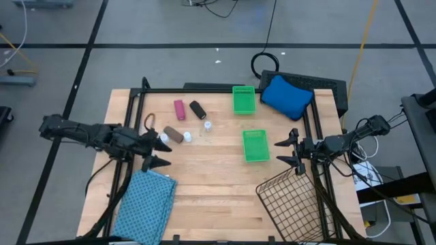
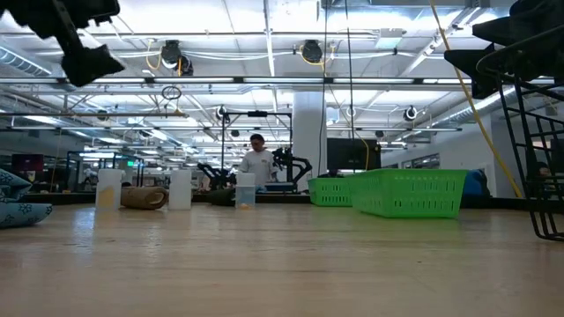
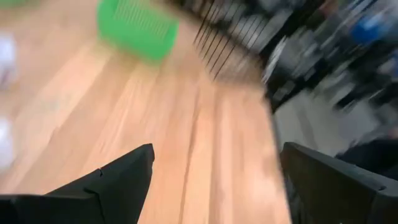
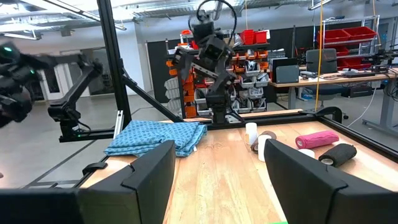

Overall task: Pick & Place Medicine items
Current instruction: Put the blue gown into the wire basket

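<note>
High view: both tools stand apart and empty, the left tool (image 1: 155,150) near the worktop's (image 1: 211,184) left edge, the right tool (image 1: 291,151) by its right edge. Medicine items (image 1: 189,121) lie loose toward the far-left corner; green trays (image 1: 255,145) look empty, so all placing apparently remains.

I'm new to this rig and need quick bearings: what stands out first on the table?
Two bright green trays sit right of centre, with a blue cushion at the far right corner. A teal patterned cloth lies at the near left, and small medicine cylinders cluster at the far left, near the open left gripper.
</note>
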